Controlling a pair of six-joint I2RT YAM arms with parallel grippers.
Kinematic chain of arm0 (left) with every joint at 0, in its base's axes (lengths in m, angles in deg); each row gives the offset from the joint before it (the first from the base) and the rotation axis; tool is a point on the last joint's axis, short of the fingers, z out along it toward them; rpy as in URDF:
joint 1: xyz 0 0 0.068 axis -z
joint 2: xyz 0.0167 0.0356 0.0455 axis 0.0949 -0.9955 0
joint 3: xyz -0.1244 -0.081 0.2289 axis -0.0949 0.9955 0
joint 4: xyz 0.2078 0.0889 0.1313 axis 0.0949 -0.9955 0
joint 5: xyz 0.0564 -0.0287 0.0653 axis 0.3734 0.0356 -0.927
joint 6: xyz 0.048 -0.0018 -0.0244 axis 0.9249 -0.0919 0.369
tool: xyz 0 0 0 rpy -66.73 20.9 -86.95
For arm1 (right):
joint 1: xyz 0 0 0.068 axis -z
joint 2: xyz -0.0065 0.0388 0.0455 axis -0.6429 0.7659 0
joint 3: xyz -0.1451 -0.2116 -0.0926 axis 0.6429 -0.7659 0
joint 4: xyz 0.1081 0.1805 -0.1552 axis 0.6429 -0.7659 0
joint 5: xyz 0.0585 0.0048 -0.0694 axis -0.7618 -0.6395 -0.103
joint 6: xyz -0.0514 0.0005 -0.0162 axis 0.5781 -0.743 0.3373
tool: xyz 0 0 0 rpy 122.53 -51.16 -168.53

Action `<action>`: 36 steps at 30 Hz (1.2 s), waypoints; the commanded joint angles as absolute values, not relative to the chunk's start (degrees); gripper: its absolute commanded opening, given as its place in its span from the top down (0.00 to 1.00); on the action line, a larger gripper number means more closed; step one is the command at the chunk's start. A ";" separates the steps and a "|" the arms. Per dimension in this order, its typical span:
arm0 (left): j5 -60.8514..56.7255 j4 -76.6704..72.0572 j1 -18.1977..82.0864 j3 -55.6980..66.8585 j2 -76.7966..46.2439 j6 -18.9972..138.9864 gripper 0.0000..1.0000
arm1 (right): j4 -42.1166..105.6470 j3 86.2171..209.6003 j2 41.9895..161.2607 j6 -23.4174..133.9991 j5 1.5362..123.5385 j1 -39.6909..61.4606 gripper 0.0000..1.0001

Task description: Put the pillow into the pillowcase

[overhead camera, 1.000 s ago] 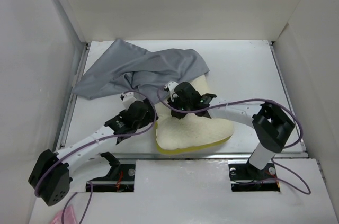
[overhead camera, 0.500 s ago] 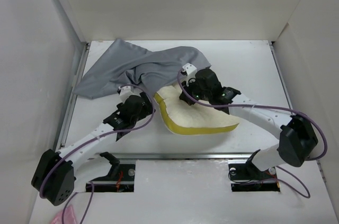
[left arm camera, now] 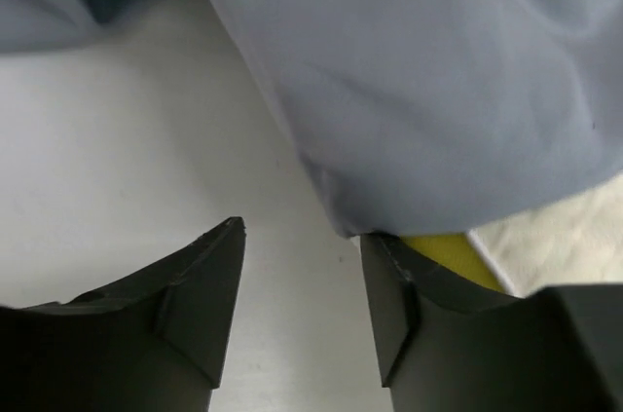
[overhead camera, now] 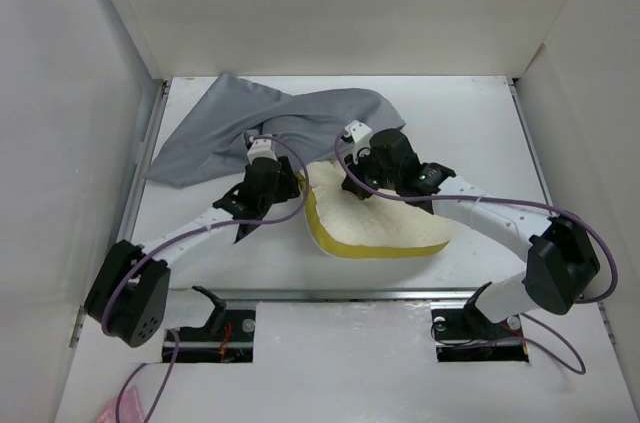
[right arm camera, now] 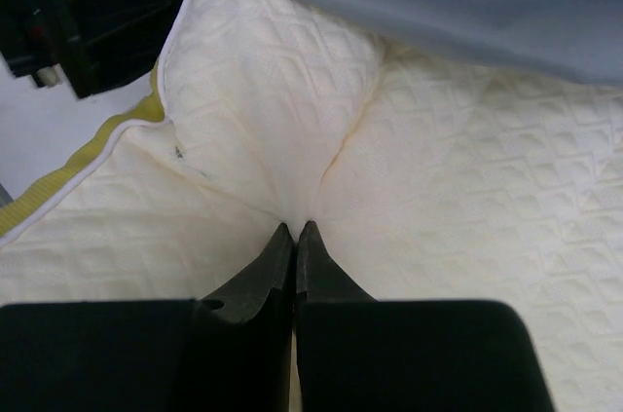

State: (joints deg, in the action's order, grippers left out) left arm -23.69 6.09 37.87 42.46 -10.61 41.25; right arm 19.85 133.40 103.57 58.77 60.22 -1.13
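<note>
**Both arms reach the pillow**

The right arm bends left. The right gripper [right arm camera: 295,229] is pinched tight on the pillow [overhead camera: 385,228], whose far end lies under the grey pillowcase [overhead camera: 300,118]. The left gripper [left arm camera: 302,232] stands half wide at its edge.

So the pillow [overhead camera: 385,228] has been dragged back from the near edge of the worktop [overhead camera: 470,133], and its far end is now tucked under the pillowcase [overhead camera: 300,123]. The right pincer [right arm camera: 295,229] has been clamped shut on a pinch of the cream cover, while the left pincer [left arm camera: 302,237] has been brought up to the grey hem, jaws narrowed but apart.
</note>
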 commanded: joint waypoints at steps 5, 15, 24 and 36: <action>-23.34 10.79 34.89 31.79 -20.02 46.70 0.76 | 22.25 137.67 102.11 60.00 61.12 -1.21 1.00; -15.08 10.79 37.77 31.25 -16.37 50.13 1.00 | 28.92 137.67 104.03 57.10 67.35 1.60 1.00; -11.38 -0.44 44.73 40.04 -2.98 42.83 1.00 | 45.26 138.72 106.68 50.42 85.90 2.13 1.00; -9.36 -4.66 48.07 38.39 0.98 39.93 0.29 | 56.35 131.61 115.81 46.64 81.35 -4.36 1.00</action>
State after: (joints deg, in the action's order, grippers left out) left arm -10.95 -2.39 46.92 40.25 -0.64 41.99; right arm 46.14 133.27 113.32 48.37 79.52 -1.96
